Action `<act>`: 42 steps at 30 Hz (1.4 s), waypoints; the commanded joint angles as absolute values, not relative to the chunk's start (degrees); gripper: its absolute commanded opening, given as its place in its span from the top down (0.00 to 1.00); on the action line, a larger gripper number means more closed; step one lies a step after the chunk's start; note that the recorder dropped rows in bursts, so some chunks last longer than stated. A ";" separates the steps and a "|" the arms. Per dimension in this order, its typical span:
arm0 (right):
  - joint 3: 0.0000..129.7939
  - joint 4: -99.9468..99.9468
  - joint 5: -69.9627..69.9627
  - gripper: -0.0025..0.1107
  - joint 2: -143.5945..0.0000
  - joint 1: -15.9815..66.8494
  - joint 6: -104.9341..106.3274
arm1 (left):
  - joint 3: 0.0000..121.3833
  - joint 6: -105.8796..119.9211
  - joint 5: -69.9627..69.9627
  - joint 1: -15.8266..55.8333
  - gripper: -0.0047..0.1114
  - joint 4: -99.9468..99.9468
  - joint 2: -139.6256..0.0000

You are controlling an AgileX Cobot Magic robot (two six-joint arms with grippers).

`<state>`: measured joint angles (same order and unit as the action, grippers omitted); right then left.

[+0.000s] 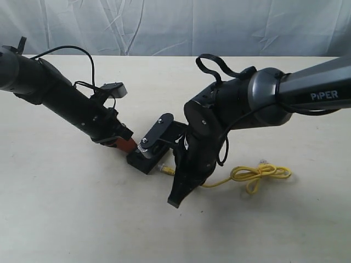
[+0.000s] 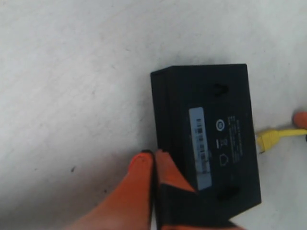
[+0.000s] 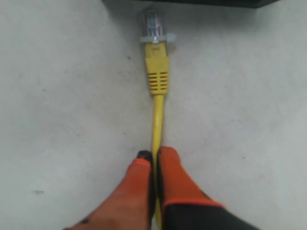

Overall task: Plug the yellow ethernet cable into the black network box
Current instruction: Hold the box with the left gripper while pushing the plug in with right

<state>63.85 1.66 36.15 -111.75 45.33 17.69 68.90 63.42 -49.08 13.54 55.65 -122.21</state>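
The right end effector (image 3: 153, 155) is pinched tight on the yellow ethernet cable (image 3: 157, 110), the cord running straight out between its two orange fingertips (image 3: 140, 167). Just ahead of the grip is the yellow boot, then the clear plug (image 3: 154, 21), whose tip reaches the edge of the black network box (image 3: 192, 2). From here I can't tell whether the plug has entered a port. Most of it is showing.

The left end effector (image 2: 152, 160) has its orange fingers drawn together with only a thin dark slit between them. They sit at a corner of the box, one finger lying over its top face. I can't tell whether they pinch any part of it.

The box lies flat on the table (image 1: 66, 219) between the two arms, with the white label (image 2: 200, 146) on its top face. Behind the right arm the cable trails across the table to a loose knotted loop (image 1: 260, 174), well apart from the box.
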 commanded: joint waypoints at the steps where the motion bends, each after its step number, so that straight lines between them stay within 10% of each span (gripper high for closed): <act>1: 63.68 1.60 35.09 0.98 -111.14 45.34 18.43 | 69.08 63.58 -49.46 13.84 0.96 55.96 -122.68; 42: 63.68 2.01 35.68 0.98 -109.49 45.34 18.08 | 69.08 63.58 -49.35 13.84 0.96 55.31 -122.68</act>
<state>63.85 1.79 35.34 -110.13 45.33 18.06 68.90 63.49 -49.18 13.54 55.65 -122.21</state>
